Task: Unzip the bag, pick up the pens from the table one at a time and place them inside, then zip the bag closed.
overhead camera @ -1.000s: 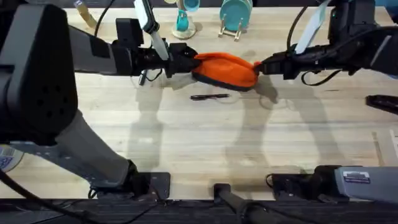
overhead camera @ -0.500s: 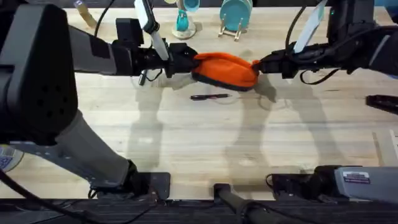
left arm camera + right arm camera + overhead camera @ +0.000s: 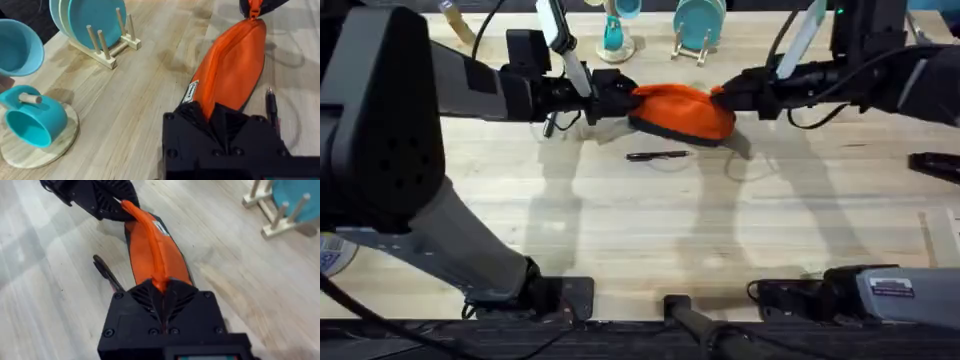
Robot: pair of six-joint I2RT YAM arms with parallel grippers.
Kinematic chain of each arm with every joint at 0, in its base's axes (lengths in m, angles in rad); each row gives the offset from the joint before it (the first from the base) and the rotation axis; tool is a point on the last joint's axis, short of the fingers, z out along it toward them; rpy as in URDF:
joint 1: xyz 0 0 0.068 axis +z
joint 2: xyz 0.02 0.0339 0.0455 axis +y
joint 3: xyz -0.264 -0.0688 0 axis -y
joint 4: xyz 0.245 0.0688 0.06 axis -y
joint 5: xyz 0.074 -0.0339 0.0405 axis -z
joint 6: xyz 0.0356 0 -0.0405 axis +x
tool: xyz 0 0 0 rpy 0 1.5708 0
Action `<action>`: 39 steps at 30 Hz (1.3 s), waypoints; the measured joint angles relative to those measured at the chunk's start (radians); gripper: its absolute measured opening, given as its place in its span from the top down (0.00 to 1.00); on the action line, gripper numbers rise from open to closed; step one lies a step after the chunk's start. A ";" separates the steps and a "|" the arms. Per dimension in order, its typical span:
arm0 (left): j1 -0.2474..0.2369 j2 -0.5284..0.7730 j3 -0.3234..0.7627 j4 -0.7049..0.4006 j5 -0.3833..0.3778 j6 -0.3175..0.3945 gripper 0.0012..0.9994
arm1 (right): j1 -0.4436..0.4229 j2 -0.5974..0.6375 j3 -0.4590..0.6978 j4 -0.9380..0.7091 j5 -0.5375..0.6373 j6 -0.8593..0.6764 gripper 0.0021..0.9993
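Your left gripper [image 3: 620, 97] is clamped on the left end of the bag [image 3: 682, 112], and in the left wrist view you see those black fingers [image 3: 200, 117] pinching the orange fabric beside a small white label. The bag sits toward the far side of the table [image 3: 640, 230], stretched between your two grippers and lifted slightly, with its shadow cast on the wood beneath. It looks like a plump oblong orange pouch with a dark strip along its lower edge; from the right wrist view the zipper ridge runs down the top as a raised orange seam, and you cannot tell from here how far the zipper is drawn.

Just in front of the bag, a black pen [image 3: 657, 156] lies flat on the table, apart from the pouch. In the left wrist view it lies beside the bag's long side [image 3: 272, 107].

Your right gripper [image 3: 724, 96] is closed on the zipper pull near the bag's right end, fingers pinched above the orange seam [image 3: 159, 284].

Compared with a second ago, your right gripper has moved leftward along the bag, and the right arm has swung with it; the pouch's right end still shows in the same place. Your left gripper has stayed put, and the pen has not moved.

Behind the bag stand a teal plate in a wooden rack [image 3: 698, 28] and a teal cup on a wooden stand [image 3: 617, 32].
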 joint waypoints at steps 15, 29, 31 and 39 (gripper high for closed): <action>0.006 0.000 0.000 0.000 -0.008 0.000 0.96 | 0.184 0.000 0.000 0.151 0.155 0.002 0.97; 0.006 0.000 0.000 0.000 -0.009 0.000 0.96 | 0.273 0.109 0.000 0.386 0.203 0.094 0.97; 0.006 0.000 0.000 0.000 -0.008 0.000 0.96 | 0.283 0.122 0.000 0.411 0.203 0.106 0.97; 0.006 0.000 0.000 0.000 -0.008 0.000 0.96 | 0.310 0.172 0.000 0.521 0.206 0.167 0.97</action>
